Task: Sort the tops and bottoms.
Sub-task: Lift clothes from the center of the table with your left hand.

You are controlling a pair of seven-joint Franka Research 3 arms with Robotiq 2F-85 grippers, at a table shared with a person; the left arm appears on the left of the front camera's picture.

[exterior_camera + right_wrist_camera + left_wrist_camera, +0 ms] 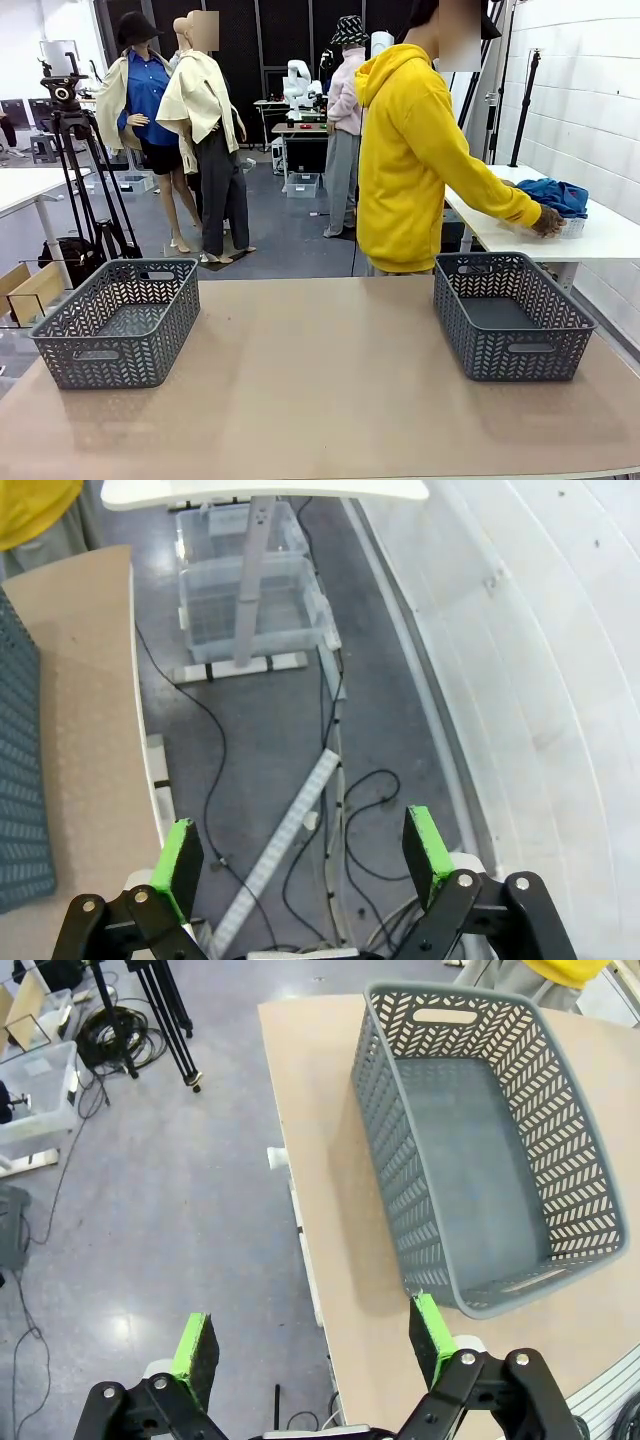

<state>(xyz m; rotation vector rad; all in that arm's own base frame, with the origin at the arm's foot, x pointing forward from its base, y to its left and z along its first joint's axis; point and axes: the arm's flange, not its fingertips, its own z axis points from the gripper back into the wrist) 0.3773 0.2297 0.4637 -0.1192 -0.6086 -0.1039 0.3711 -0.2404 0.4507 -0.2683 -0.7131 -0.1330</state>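
Your left pincer (pixel 312 1340) gapes wide over the surface's (pixel 320 1160) left edge by a gray basket (pixel 470 1170); your right pincer (pixel 300 855) hangs spread past the right edge.

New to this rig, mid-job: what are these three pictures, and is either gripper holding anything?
The front picture looks across the brown table from between the two arms. Two empty grey baskets stand on it, the left basket and the right basket. The person in yellow faces a white side table, one hand by blue clothing. The other two pictures look down from each wrist: the left gripper and the right gripper, green pads apart, are open and hold nothing.
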